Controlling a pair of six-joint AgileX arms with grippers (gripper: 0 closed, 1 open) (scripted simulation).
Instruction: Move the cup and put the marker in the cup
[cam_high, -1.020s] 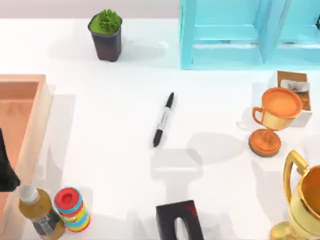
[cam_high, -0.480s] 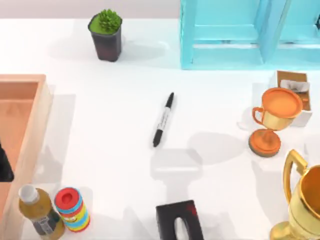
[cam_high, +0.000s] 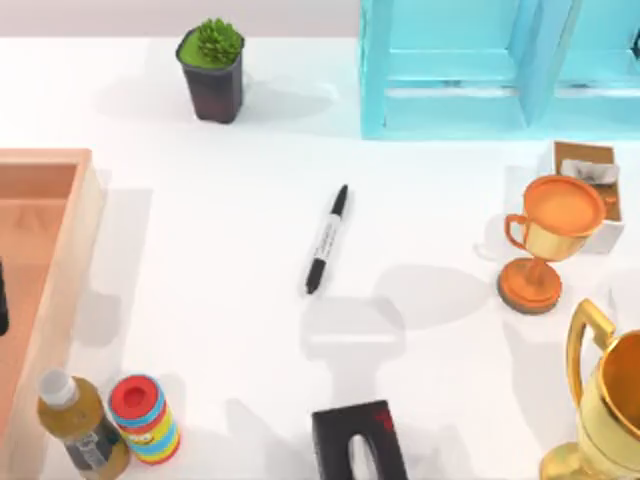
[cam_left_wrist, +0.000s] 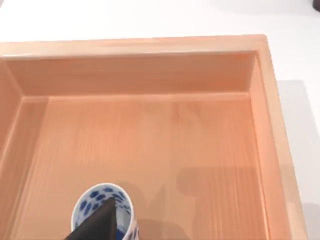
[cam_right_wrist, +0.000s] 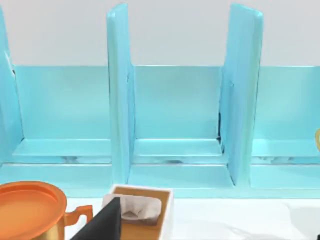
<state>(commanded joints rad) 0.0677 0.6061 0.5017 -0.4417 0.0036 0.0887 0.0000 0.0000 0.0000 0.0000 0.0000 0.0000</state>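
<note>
The marker (cam_high: 327, 240), a slim black pen with a pale label band, lies at a slant on the white table near the middle. In the left wrist view the cup (cam_left_wrist: 95, 202), white with blue spots, stands upright on the floor of the wooden tray (cam_left_wrist: 265, 125). A dark part of my left gripper (cam_left_wrist: 100, 225) hangs right over the cup and covers part of its rim. In the top view my left arm (cam_high: 2, 300) is a dark sliver at the left edge, over the tray (cam_high: 75, 250). My right gripper (cam_right_wrist: 102, 225) faces the blue shelf, far from the marker.
A potted plant (cam_high: 211, 70) and a blue shelf (cam_high: 480, 70) stand at the back. An orange trophy (cam_high: 548, 240), a small open box (cam_high: 590, 165) and a gold trophy (cam_high: 610, 400) are on the right. A bottle (cam_high: 80, 425), a striped can (cam_high: 145, 418) and a black block (cam_high: 355, 440) line the front.
In the top view my left arm has slid back along the tray and further off the left edge. The marker and the other objects have not moved.
</note>
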